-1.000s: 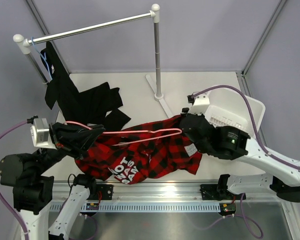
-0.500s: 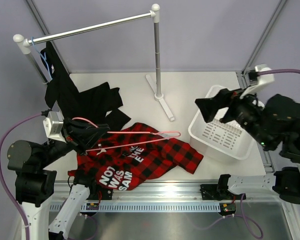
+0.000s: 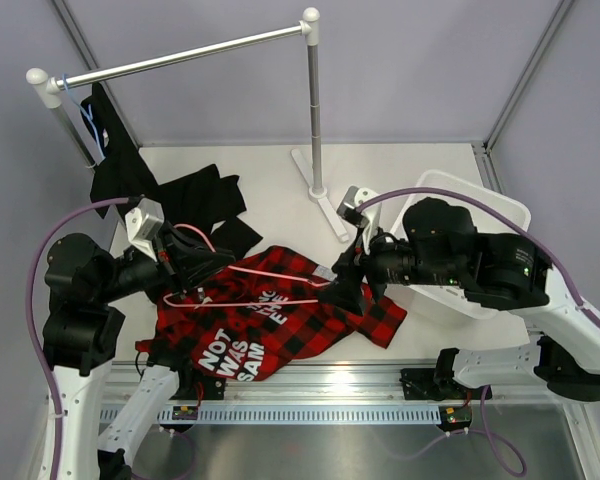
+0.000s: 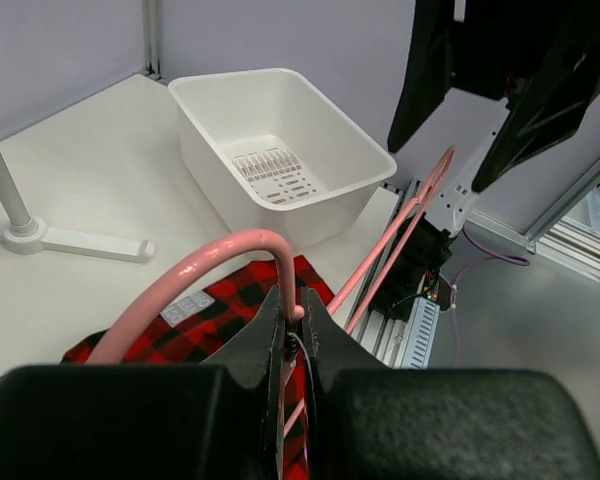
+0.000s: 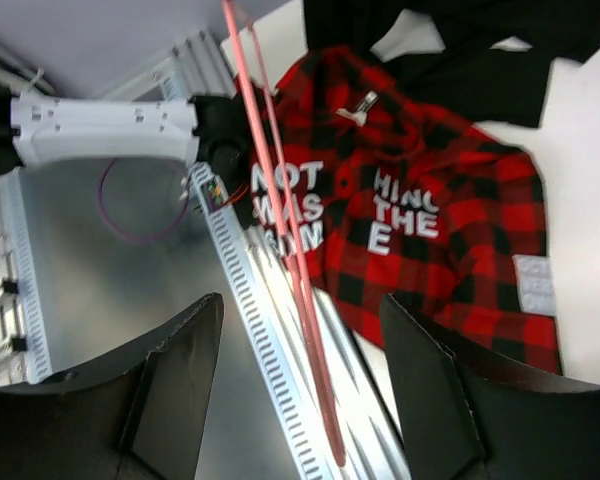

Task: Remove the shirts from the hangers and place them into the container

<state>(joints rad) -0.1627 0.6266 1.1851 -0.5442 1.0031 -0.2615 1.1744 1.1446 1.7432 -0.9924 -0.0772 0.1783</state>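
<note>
plaid shirt [image 3: 280,325] off pink hanger [image 4: 215,255], left of empty container [image 4: 265,215] (black shirt [image 3: 130,195] hangs); left gripper [image 4: 292,312] pinches hanger, right gripper [image 3: 346,285] spread.

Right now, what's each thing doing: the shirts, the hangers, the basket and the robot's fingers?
Left fingers: shut on the pink hanger at its hook.
Right fingers: open, one each side of the pink hanger's wires.
Pink hanger: bare, above the plaid shirt.
Plaid shirt: crumpled on the table, lettering up.
Black shirt: hanging on the blue hanger.
Blue hanger: hooked on the rail.
Basket: upright, empty.
</note>
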